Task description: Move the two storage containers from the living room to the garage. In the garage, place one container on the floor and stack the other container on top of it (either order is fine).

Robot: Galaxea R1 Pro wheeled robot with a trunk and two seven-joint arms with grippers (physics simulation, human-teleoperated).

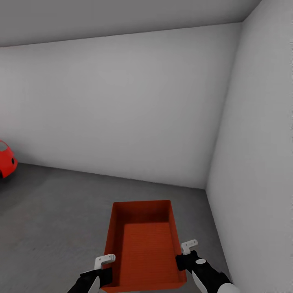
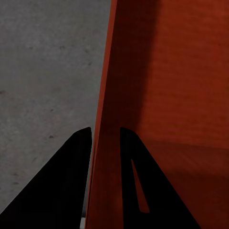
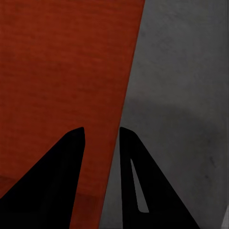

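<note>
Storage container (image 1: pixel 143 248) pinched by left end effector (image 2: pixel 105 131), right end effector (image 3: pixel 101 130), car (image 1: pixel 6 158) cropped.

A red-orange open-top bin (image 1: pixel 144 248) is empty, rectangular and thin-walled, with a ribbed bottom, its long side running away from the robot. It is level above the dark grey speckled concrete floor (image 1: pixel 53 211) of the garage, near the corner where two plain white walls (image 1: pixel 122 106) meet, its two long walls gripped.

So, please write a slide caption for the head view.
Both grippers, left and right, hold one storage container above the garage floor.
</note>
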